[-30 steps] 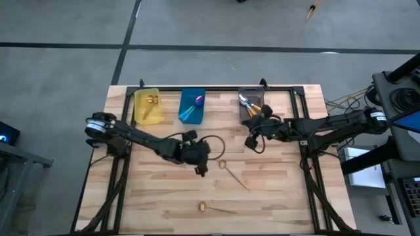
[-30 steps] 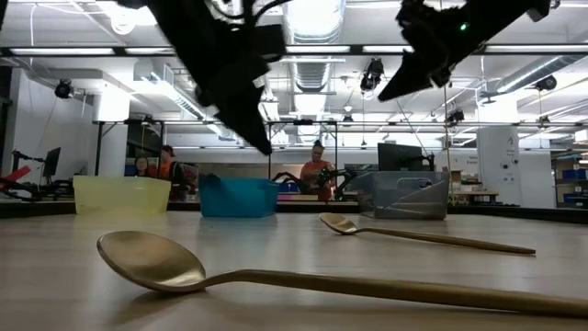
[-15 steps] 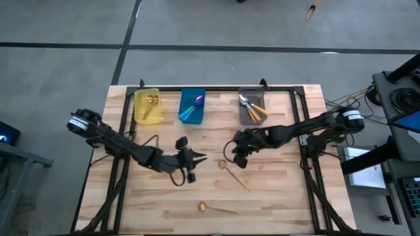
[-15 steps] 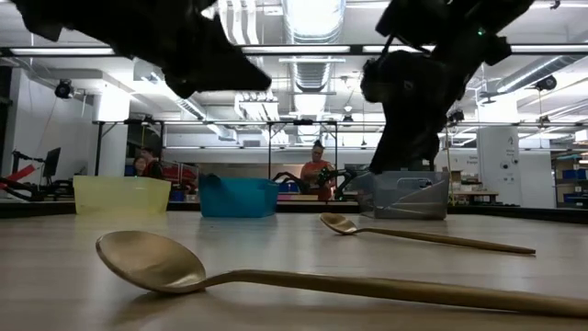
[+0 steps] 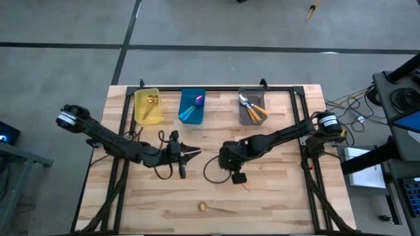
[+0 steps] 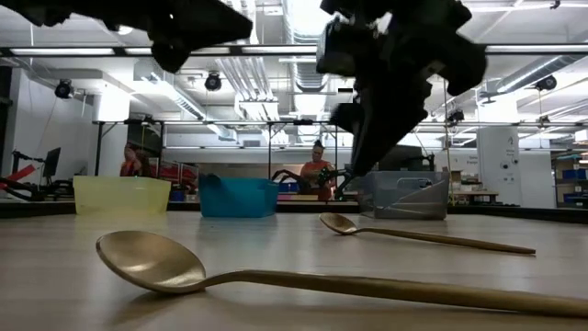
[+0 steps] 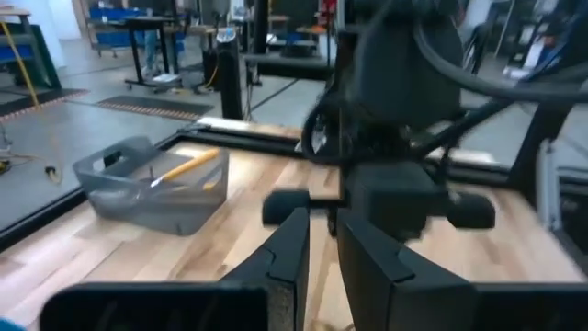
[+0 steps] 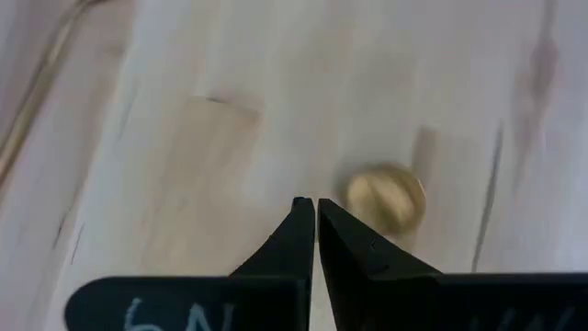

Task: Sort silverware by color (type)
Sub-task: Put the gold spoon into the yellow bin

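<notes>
Pale wooden plank table (image 5: 282, 196) on a dark frame, grey floor around it, workshop racks and seated people blurred beyond the far edge.

Hidden in the high view: most of one gold spoon (image 8: 386, 198) under the right arm at frame centre, only a sliver of thin handle showing. Round matte bowl visible in the right wrist view, just beside the right gripper (image 8: 314, 219), its pincer pressed together on nothing. Second gold spoon (image 5: 216, 209) in the open at lower centre, smooth oval bowl, slim straight handle.

Left gripper (image 7: 317, 244) left of centre, pincer a narrow slit apart, empty.

Along the top edge, three rectangular plastic bins: yellow bin (image 5: 140, 111) with something small and gold, hard to make out; blue bin (image 5: 184, 103) with purple and teal spoons (image 5: 195, 105); grey bin (image 5: 247, 117) with silver, orange-handled spoons (image 5: 254, 108).
</notes>
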`<state>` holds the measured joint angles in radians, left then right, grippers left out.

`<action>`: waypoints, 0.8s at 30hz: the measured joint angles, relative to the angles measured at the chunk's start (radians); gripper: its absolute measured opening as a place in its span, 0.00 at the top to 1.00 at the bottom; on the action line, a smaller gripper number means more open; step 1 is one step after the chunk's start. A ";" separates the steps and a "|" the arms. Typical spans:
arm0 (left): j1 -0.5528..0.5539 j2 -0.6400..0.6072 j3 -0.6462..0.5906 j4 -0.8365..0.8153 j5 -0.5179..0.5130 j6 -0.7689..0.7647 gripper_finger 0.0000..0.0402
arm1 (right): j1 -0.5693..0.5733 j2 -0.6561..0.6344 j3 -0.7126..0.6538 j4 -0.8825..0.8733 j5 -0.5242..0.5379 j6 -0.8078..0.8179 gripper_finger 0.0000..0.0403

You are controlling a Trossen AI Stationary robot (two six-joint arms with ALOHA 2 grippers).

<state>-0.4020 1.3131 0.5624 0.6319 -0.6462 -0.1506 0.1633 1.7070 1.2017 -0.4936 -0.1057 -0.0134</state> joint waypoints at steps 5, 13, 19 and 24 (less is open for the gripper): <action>-0.050 -0.076 0.000 0.009 0.000 0.001 0.90 | -0.016 0.010 0.022 0.001 0.002 -0.089 0.97; -0.098 -0.110 -0.001 0.056 0.000 0.066 0.90 | -0.040 0.018 0.022 0.008 0.023 -0.047 0.80; -0.101 -0.106 -0.001 0.109 0.001 0.098 0.90 | -0.044 0.085 0.020 0.060 0.029 -0.063 0.59; -0.102 -0.105 -0.001 0.108 0.001 0.096 0.90 | -0.056 0.140 0.020 0.058 0.112 -0.065 0.48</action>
<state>-0.5037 1.2085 0.5610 0.7402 -0.6456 -0.0542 0.1071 1.8467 1.2217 -0.4361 0.0059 -0.0781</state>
